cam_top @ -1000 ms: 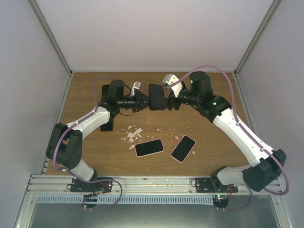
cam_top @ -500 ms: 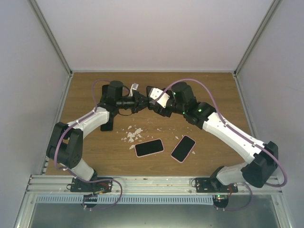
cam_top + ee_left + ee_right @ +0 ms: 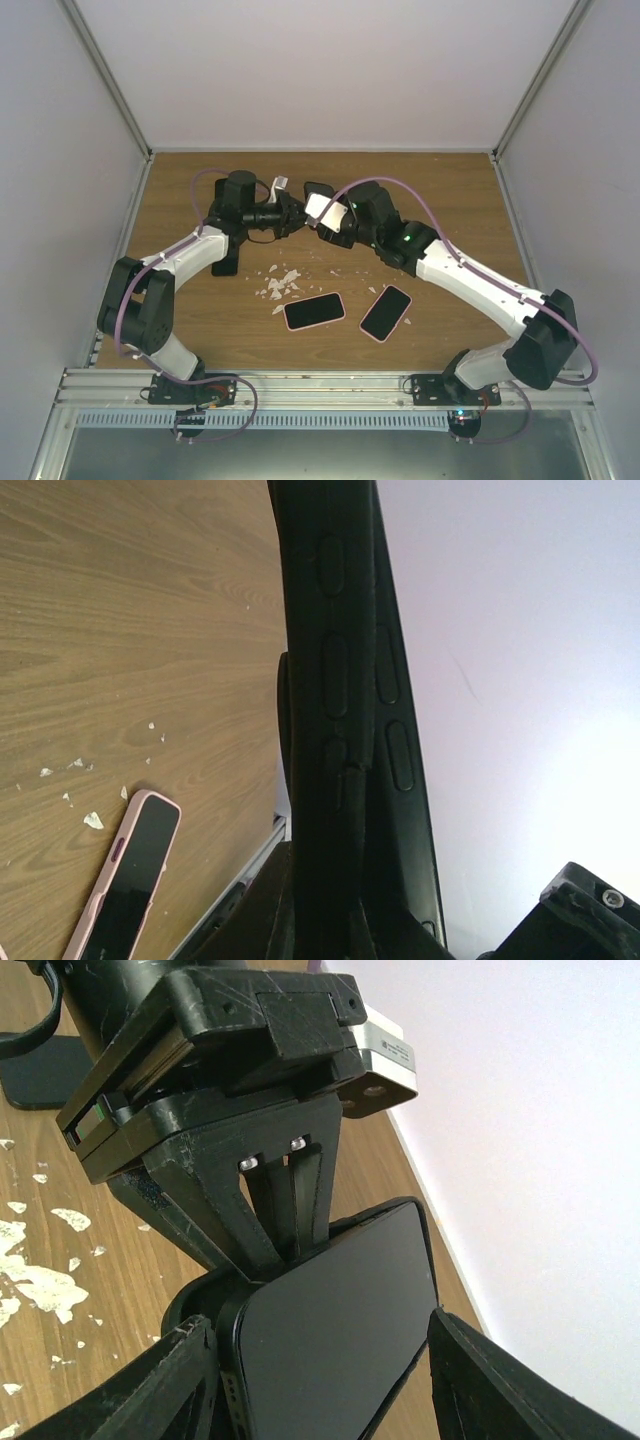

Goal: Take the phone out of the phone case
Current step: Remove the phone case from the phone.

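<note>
My left gripper point(image 3: 292, 213) is shut on the edge of a black phone case point(image 3: 316, 191) and holds it in the air over the back middle of the table. In the left wrist view the case point(image 3: 340, 680) shows edge-on between my left gripper point(image 3: 330, 920). In the right wrist view the black phone point(image 3: 340, 1330) sits in the case point(image 3: 195, 1305), with one corner standing proud of the rim. My right gripper point(image 3: 318, 1325) is open, one finger on each side of the phone. In the top view it point(image 3: 322, 218) meets the case from the right.
Two phones in pink cases point(image 3: 314, 310) point(image 3: 386, 312) lie face up on the wooden table point(image 3: 450, 200). White crumbs point(image 3: 280, 283) are scattered left of them. A black flat piece point(image 3: 225, 264) lies under the left arm. White walls close in the back and sides.
My right arm has swung left and its open gripper has closed in round the phone. The left gripper with the case has stayed almost still.
</note>
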